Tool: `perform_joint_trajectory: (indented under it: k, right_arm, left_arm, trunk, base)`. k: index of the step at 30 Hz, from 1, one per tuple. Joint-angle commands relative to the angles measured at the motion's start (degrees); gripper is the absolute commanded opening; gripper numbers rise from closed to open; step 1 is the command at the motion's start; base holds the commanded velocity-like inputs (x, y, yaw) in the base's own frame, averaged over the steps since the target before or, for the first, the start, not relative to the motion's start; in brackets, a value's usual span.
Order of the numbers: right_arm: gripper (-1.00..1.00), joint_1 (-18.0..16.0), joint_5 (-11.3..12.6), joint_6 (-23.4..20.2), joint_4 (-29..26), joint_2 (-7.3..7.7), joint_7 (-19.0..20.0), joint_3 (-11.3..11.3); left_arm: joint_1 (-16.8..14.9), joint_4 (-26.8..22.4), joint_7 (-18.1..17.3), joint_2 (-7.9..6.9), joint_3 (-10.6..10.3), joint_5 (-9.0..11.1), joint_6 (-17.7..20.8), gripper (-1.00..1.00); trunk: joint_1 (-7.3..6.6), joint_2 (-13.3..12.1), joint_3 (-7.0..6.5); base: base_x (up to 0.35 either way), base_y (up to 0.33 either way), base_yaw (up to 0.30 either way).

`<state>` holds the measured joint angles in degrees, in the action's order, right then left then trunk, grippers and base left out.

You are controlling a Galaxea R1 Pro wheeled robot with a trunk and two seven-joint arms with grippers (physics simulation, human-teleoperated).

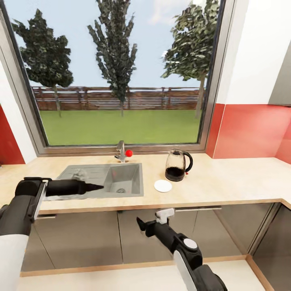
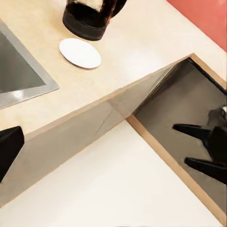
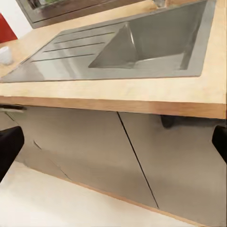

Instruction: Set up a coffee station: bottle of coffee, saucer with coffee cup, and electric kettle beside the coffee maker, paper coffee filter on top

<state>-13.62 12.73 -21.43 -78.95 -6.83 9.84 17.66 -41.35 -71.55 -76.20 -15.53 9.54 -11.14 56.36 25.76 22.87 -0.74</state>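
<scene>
- The surface is the biggest thing here. It is a long tan slab, hard and flat, so things should stand on it well. A steel sink is set into it.
- The kettle stands on the surface, right of the sink, under the window. We think it is a bit heavy. Its glass body looks smooth and slippery, and it could break. So we would take it by the black loop handle at its side, not by the glass. It has a small red dot low on that side.
- The saucer lies flat on the surface, just in front of the kettle. It is thin, light and hard, and could chip. It sits so low that we would have to pinch it by the rim.
- Our left end effector hangs over the front of the sink, pointing toward the saucer. Its fingers are spread apart.
- Our right end effector is low, in front of the grey cupboard doors under the surface. The left wrist view shows its two dark fingers spread apart with nothing between them.
- A small white cup-like thing sits at the far end of the sink's ribbed side. It is too small to be sure.
- We can read no brand, label or writing on anything.
</scene>
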Motion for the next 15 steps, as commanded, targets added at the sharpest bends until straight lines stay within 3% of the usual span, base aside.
perform_joint_trajectory:
  k: [1, 4, 5, 8, 10, 14, 15]
  right_arm:
    - [1.0, 0.0, 0.72, -1.6, -1.5, -0.01, 0.07, -0.07]
    - [1.0, -0.03, 2.6, -6.03, -5.63, -0.07, 0.09, -0.15]
    - [1.0, -0.08, 4.55, -7.54, -6.86, -0.09, 0.05, -0.4]
    - [1.0, -0.36, 7.53, -8.41, -7.55, -0.1, 0.02, -2.03]
    - [1.0, -1.76, 8.46, -8.56, -7.67, -0.11, 0.01, -4.55]
    - [1.0, -5.83, 9.41, -9.88, -7.78, -0.07, 0.01, -12.98]
    - [1.0, -6.28, 9.45, -10.19, -7.78, -0.06, 0.01, -13.93]
  left_arm:
    - [-0.81, 0.25, -0.55, -0.24, 0.09, -0.64, 0.76, 1.0]
    - [-3.54, 2.66, -0.42, -1.16, 0.17, -0.7, 1.26, 1.0]
    - [-4.54, 4.8, -0.25, -1.54, 0.2, -0.75, 1.38, 1.0]
    - [-4.97, 7.19, 0.73, -1.7, 0.2, -0.78, 1.4, 1.0]
    - [-4.86, 8.27, 1.82, -1.62, 0.23, -0.72, 1.29, 1.0]
    - [-4.48, 9.37, 3.05, -1.35, 0.19, -0.7, 0.97, 1.0]
    - [-4.43, 9.41, 3.11, -1.33, 0.14, -0.7, 0.95, 1.0]
  trunk:
    - [0.02, 0.05, 0.05]
    - [0.02, 0.05, 0.05]
    - [0.02, 0.05, 0.05]
    - [0.02, 0.05, 0.05]
    - [0.02, 0.05, 0.05]
    - [0.02, 0.05, 0.05]
    - [0.02, 0.05, 0.05]
  base:
    - [0.0, 0.0, 0.0]
    - [0.0, 0.0, 0.0]
    - [0.0, 0.0, 0.0]
    - [0.0, 0.0, 0.0]
    - [0.0, 0.0, 0.0]
    - [0.0, 0.0, 0.0]
    - [0.0, 0.0, 0.0]
